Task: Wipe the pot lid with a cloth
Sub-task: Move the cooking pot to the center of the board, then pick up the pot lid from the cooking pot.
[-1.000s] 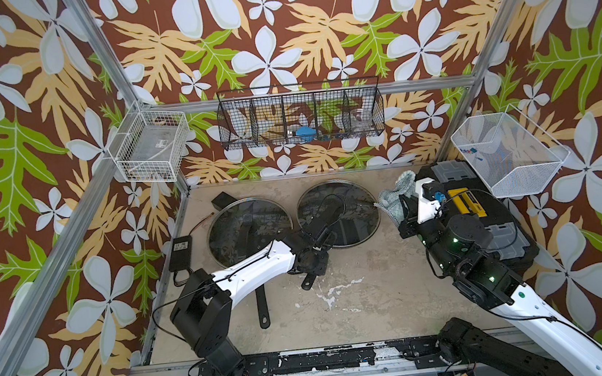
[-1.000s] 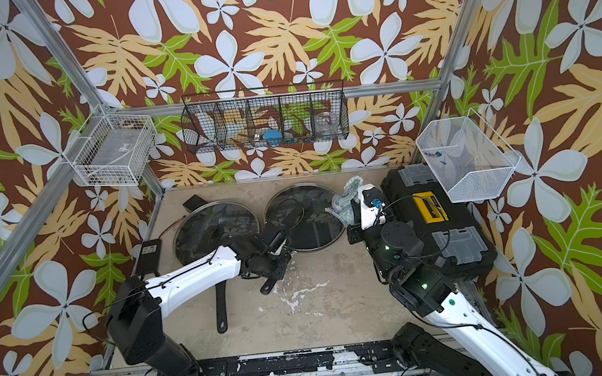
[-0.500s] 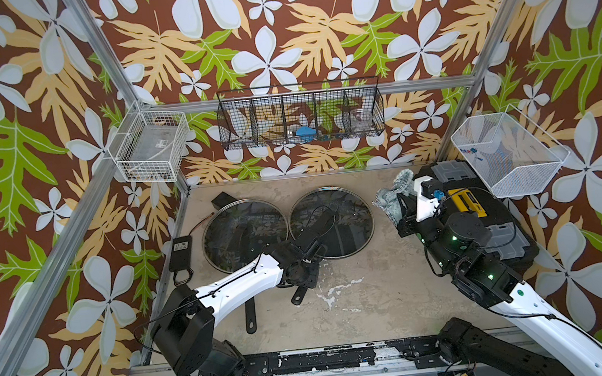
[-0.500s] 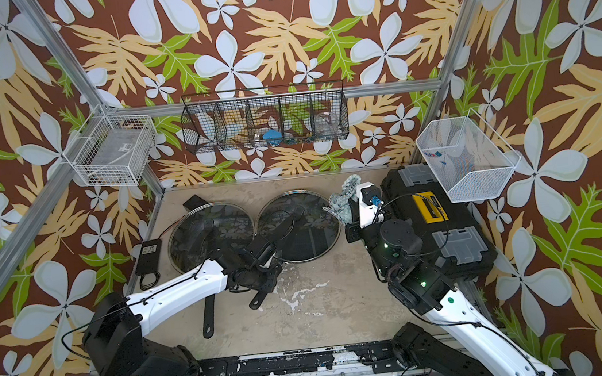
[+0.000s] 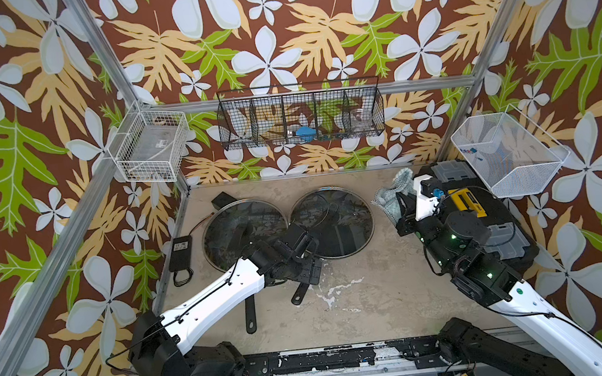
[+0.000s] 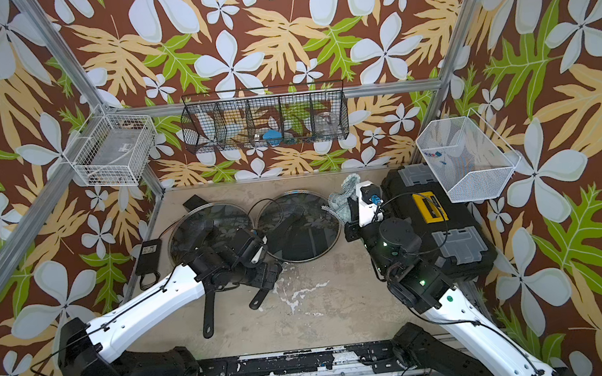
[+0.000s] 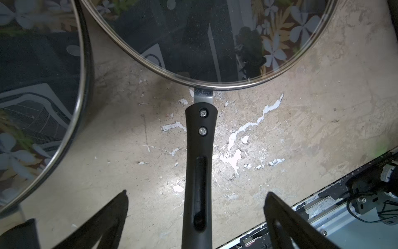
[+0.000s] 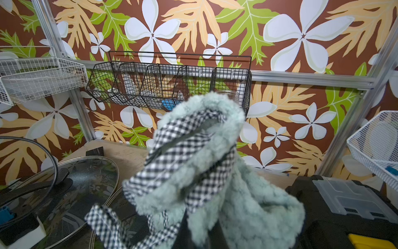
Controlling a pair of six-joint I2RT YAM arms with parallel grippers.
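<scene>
Cloth (image 8: 204, 172): fluffy pale teal with black-and-white checked trim, bunched and clamped in the right gripper (image 5: 401, 203), near the steel-rimmed glass lid (image 5: 333, 223). Left gripper (image 7: 196, 193): jaws spread, straddling the black handle (image 7: 199, 161) without contact.

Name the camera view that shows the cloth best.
The right wrist view: the cloth fills the middle close up, with its fluffy teal pile and checked trim plain. Both top views show the cloth only as a small bunched lump. The left wrist view shows none of it.
</scene>
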